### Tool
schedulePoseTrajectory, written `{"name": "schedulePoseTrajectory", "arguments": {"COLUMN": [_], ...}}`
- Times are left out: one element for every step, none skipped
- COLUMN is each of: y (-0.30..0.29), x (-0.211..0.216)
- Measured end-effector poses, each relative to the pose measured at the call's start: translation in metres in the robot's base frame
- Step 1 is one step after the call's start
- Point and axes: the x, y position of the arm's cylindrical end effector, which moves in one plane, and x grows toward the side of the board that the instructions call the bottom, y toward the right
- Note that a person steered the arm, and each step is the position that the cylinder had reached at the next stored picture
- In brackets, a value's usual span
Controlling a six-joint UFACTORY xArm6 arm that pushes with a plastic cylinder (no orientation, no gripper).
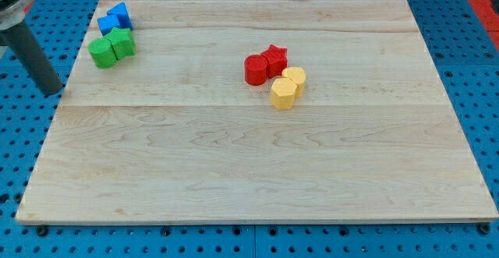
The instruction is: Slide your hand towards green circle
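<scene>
At the view's left edge, just off the wooden board [234,157], you see my tip [53,92]; it holds and touches nothing. Your green circle [101,54] lies near, in the view's top left, touching a second green block [122,44], with blue blocks [115,17] behind them. Red blocks [265,64] and yellow blocks [288,86] sit close together.
</scene>
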Motion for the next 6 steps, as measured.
{"name": "schedulePoseTrajectory", "arguments": {"y": [0.003,0.003,0.011,0.011,0.011,0.010], "x": [-0.026,-0.028,-0.029,-0.033,-0.039,-0.044]}}
